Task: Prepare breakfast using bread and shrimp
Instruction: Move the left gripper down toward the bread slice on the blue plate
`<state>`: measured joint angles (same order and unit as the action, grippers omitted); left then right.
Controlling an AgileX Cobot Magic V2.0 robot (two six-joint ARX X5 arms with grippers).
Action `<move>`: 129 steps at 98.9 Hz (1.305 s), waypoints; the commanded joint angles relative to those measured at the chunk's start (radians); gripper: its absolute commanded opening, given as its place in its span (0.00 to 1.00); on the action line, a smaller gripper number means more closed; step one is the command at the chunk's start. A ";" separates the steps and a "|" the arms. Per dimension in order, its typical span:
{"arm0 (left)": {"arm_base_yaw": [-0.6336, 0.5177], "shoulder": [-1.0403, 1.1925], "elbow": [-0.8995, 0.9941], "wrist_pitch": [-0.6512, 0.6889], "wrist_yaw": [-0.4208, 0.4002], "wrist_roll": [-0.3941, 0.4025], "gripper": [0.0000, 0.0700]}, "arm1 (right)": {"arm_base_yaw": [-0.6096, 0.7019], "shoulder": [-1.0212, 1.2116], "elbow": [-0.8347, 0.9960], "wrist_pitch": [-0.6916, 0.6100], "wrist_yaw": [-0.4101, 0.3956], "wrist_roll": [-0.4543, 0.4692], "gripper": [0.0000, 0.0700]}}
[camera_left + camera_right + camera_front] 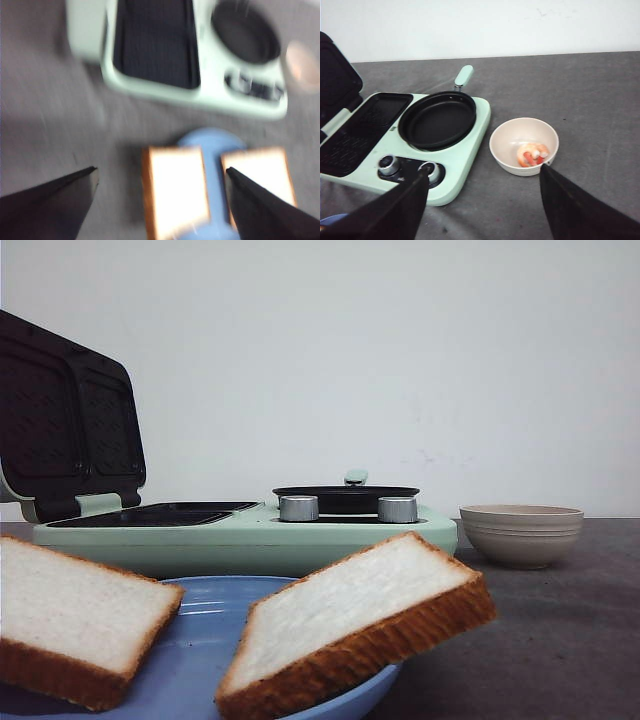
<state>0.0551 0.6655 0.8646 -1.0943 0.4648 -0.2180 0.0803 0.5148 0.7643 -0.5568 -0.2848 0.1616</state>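
Nearby, shrimp (532, 154) in bowl (506, 139).

Two bread slices (355, 625), white crumb, brown crust, side by side on blue plate (190, 660), overhanging its left and right rims; shrimp (532, 154), pink-orange, curled in beige bowl (506, 142).

We see a mint-green breakfast maker (250, 535) on the grey table (560, 640), its dark-lined lid (65, 420) raised at the left over a ribbed grill plate (362, 132). A round black pan (439, 120) with a mint handle (464, 76) sits on its right half, behind two silver knobs (298, 508). A beige bowl (521, 534) stands just right of the maker; a blue plate (195, 655) lies in front.
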 commanded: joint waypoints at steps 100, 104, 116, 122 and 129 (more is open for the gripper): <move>-0.314 0.592 0.007 -0.023 -0.028 0.098 0.68 | 0.003 0.006 0.018 0.001 -0.015 0.006 0.62; -0.323 0.612 0.007 -0.014 -0.034 0.098 0.68 | 0.003 0.006 0.018 0.001 -0.015 0.006 0.62; -0.339 0.660 0.007 -0.008 -0.039 0.098 0.68 | 0.003 0.006 0.018 0.001 -0.015 0.006 0.62; -0.344 0.676 0.007 -0.004 -0.039 0.098 0.68 | 0.003 0.006 0.018 0.001 -0.015 0.006 0.62; -0.350 0.694 0.007 0.007 -0.038 0.099 0.68 | 0.003 0.006 0.018 0.001 -0.015 0.006 0.62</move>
<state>-0.2863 1.3357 0.8646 -1.0966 0.4252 -0.1364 0.0803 0.5152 0.7643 -0.5640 -0.2951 0.1616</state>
